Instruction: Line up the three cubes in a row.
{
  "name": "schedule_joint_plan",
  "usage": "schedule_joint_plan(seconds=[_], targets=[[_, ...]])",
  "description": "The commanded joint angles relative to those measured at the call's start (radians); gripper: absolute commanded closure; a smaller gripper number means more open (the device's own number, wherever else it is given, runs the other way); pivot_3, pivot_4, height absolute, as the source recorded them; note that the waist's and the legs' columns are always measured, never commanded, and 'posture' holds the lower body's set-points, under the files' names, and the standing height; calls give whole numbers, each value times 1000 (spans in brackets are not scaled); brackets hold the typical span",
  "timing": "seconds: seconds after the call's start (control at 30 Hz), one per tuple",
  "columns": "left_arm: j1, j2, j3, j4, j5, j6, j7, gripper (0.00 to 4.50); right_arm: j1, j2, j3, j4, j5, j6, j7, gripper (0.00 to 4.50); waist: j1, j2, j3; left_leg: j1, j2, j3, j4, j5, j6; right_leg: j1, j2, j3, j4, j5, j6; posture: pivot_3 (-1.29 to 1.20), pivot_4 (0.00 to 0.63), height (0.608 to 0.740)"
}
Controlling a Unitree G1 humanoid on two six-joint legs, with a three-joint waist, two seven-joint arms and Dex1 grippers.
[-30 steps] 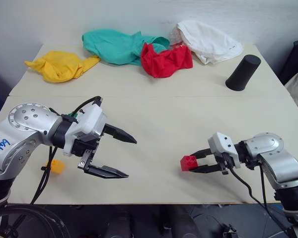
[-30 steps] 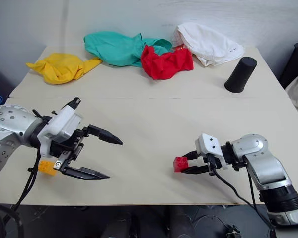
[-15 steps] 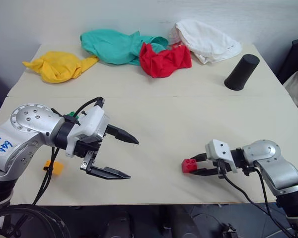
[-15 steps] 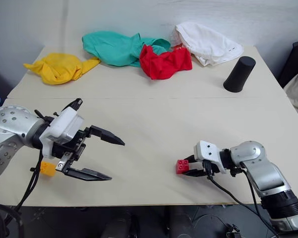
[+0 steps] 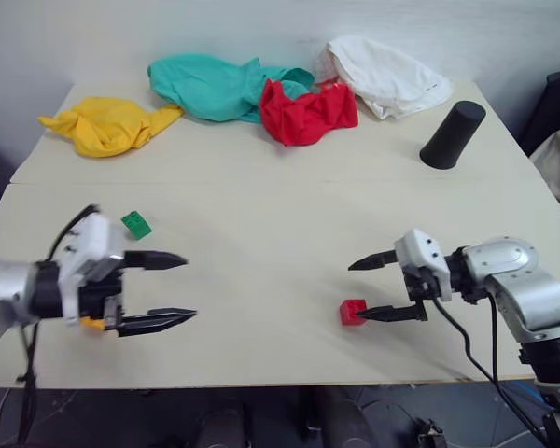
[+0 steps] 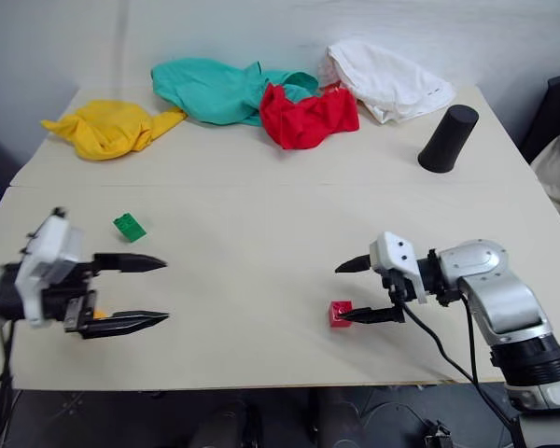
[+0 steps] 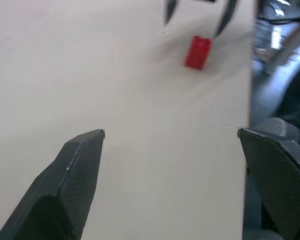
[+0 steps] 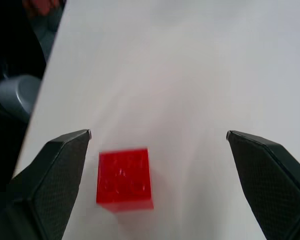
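Observation:
The red cube [image 5: 353,312] rests on the table near the front edge, right of centre, just beside the lower finger of my right gripper [image 5: 358,292], which is open and a little above the cube. In the right wrist view the red cube [image 8: 124,178] lies close to one finger, free of both. The green cube [image 5: 136,224] sits on the table at the left. Below it my left gripper [image 5: 189,287] hovers open and empty, pointing right. A sliver of the orange-yellow cube [image 5: 93,324] shows behind the left hand. The left wrist view shows the red cube [image 7: 198,51] far off.
Along the table's far side lie a yellow cloth [image 5: 109,124], a teal cloth [image 5: 210,86], a red cloth [image 5: 308,112] and a white cloth [image 5: 385,77]. A black cylinder [image 5: 453,135] stands at the back right. The table's front edge [image 5: 280,381] is close to both grippers.
My right gripper has opened, let go of the red cube and lifted slightly; the cube now lies on the table. My left arm has swung left, uncovering the green cube.

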Motion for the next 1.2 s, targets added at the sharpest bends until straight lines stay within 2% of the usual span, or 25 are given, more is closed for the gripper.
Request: schedule_joint_plan(seconds=[0.03, 0.1, 0.2, 0.3, 0.47, 0.57, 0.63, 0.77, 0.87, 1.0, 1.2], targets=[[207, -147, 280, -67, 49, -16, 77, 0, -122, 18, -48, -26, 133, 117, 6, 11, -4, 0, 0, 0, 0, 0, 0, 0, 0, 0, 0, 0, 0, 0, 0, 0, 150, 740], [309, -205, 353, -67, 63, -52, 67, 0, -163, 26, -54, -24, 170, 149, 12, 11, -1, -2, 0, 1, 1, 0, -1, -1, 0, 0, 0, 0, -1, 0, -1, 0, 150, 740], [401, -238, 407, -21, 99, -121, 55, 0, -206, 42, -55, -15, 197, 168, 12, 11, 9, -4, -2, 1, 0, -2, -1, -2, 0, 0, -1, -2, -2, -1, -1, 0, 150, 740], [393, -226, 428, 24, 91, -131, 85, 0, -229, 55, -50, -2, 200, 176, 4, 11, 22, -4, -2, 0, -2, -3, -1, -3, 2, 1, -5, -4, -2, -1, -1, 0, 150, 740], [272, -126, 375, 112, 100, -129, 142, 0, -224, 60, -46, -11, 198, 172, 2, 11, 25, -5, -2, 0, -2, -4, -1, -3, 3, 1, -7, -6, -2, -1, -1, 0, 150, 740], [119, 3, 178, 246, 168, -190, 123, 0, -217, 56, -44, -19, 183, 150, 2, 11, 23, -4, -2, 1, -3, -4, -2, -3, 3, 2, -8, -6, -1, -1, -1, 0, 150, 740], [81, 28, 135, 287, 185, -212, 113, 0, -218, 58, -42, -18, 180, 147, 0, 11, 20, -4, -2, 0, -3, -4, -3, -2, 3, 1, -8, -7, -1, 0, -1, 0, 150, 740], [-375, 116, -254, 723, 363, -364, 73, 0, -204, 46, -61, -49, 194, 163, -17, 11, 16, -5, -2, -2, -4, -4, -4, 0, 2, 0, -8, -10, -2, 0, -1, 0, 150, 740], [-648, 100, -425, 1000, 476, -459, 37, 0, -172, 35, -77, -94, 208, 175, -38, 11, 14, -5, -2, -2, -4, -2, -4, 0, 2, -1, -7, -10, 0, 0, -1, 0, 150, 740], [-879, 60, -551, 1272, 573, -571, -2, 0, -126, 25, -110, -155, 237, 203, -82, 11, 8, -6, -3, -4, -3, 1, -3, -1, 3, -2, -4, -13, 0, 1, 1, 0, 150, 740], [-1075, 0, -647, 1549, 676, -696, -28, 0, -59, 9, -158, -239, 273, 229, -143, 11, 1, -7, -3, -4, -3, 4, -2, -2, 4, -2, -5, -21, 0, 2, 2, 0, 150, 740]])
